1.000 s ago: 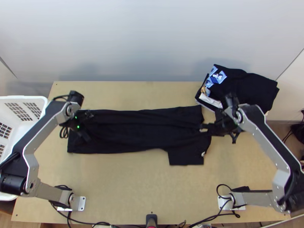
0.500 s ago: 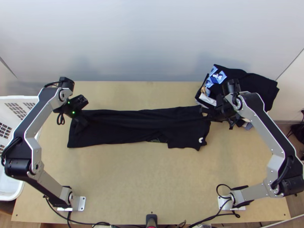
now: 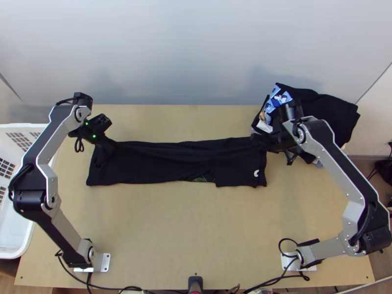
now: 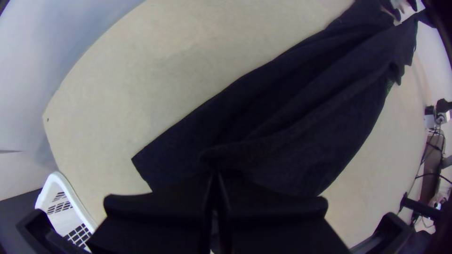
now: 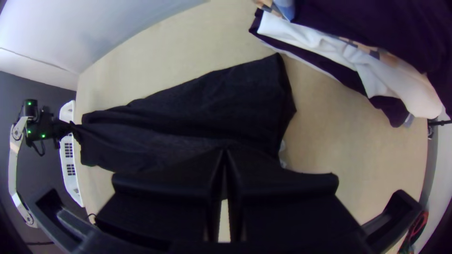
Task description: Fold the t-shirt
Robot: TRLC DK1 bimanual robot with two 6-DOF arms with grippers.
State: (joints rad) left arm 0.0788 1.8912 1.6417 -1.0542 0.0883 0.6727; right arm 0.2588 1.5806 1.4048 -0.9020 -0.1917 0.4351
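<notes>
The left gripper [image 4: 215, 176] pinches the black t-shirt [image 3: 171, 164] near the white basket [image 3: 22, 126]; the right gripper [image 5: 225, 153] pinches its end farthest from that. The protruding sleeve [image 3: 235, 171] has drawn level, so the lengthwise fold looks nearly laid.

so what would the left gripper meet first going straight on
More of the black t-shirt its fingers pinch, most likely, then the table beneath; how far down is hard to tell.

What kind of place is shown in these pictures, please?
It is probably a robot workspace for folding laundry: two arms are mounted at a table, with a shirt laid out, a pile of clothes and a white basket.
</notes>
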